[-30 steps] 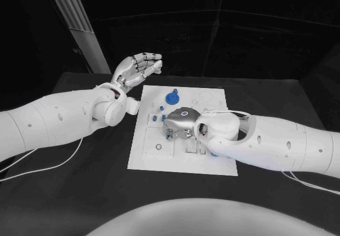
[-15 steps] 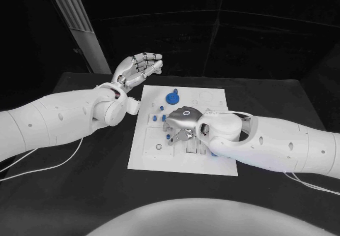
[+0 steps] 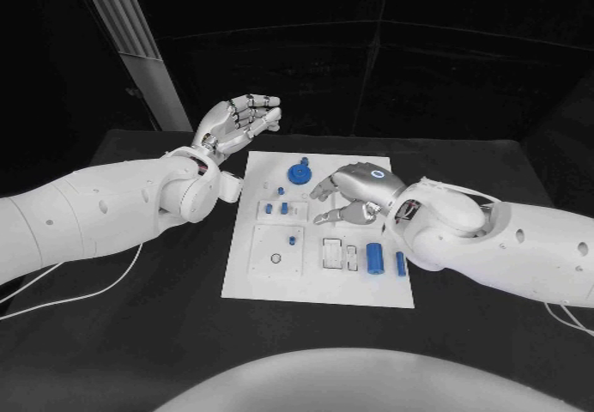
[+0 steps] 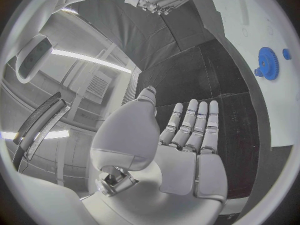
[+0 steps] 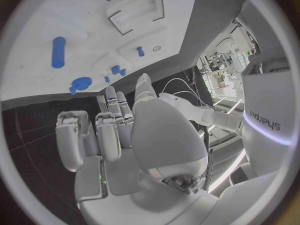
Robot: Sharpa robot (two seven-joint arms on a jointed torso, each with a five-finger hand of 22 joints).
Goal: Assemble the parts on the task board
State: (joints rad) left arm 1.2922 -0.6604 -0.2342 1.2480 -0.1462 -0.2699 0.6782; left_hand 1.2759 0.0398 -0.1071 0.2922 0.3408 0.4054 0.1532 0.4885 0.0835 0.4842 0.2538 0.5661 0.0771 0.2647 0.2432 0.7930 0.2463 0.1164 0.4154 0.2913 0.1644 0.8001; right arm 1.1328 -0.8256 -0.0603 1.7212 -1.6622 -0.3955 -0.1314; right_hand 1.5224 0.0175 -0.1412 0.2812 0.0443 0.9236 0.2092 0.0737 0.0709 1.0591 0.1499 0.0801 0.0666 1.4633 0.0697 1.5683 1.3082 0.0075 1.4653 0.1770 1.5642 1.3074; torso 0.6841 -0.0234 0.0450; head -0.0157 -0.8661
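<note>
The white task board (image 3: 316, 275) lies mid-table. A blue gear (image 3: 301, 172) stands near its far edge, small blue pegs (image 3: 276, 207) sit left of centre, and two blue cylinders (image 3: 374, 256) lie at its right side. My right hand (image 3: 353, 193) hovers above the board's far right part, fingers loosely curled, and nothing shows in it. The right wrist view shows that hand (image 5: 119, 135) empty above a cylinder (image 5: 57, 51) and the gear (image 5: 80, 83). My left hand (image 3: 241, 118) is raised off the board's far left corner, palm sideways and empty; its fingers (image 4: 194, 127) are straight, with the gear (image 4: 267, 63) beyond.
Black table (image 3: 136, 326) surrounds the board on all sides. A pale post (image 3: 142, 69) stands behind the table at the far left. Rectangular recesses (image 3: 334, 253) mark the board's middle. A thin cable (image 3: 87, 287) trails on the table under my left arm.
My right hand has lifted off the middle of the board and drawn back toward the far right, uncovering the two blue cylinders. The left hand has stayed where it was.
</note>
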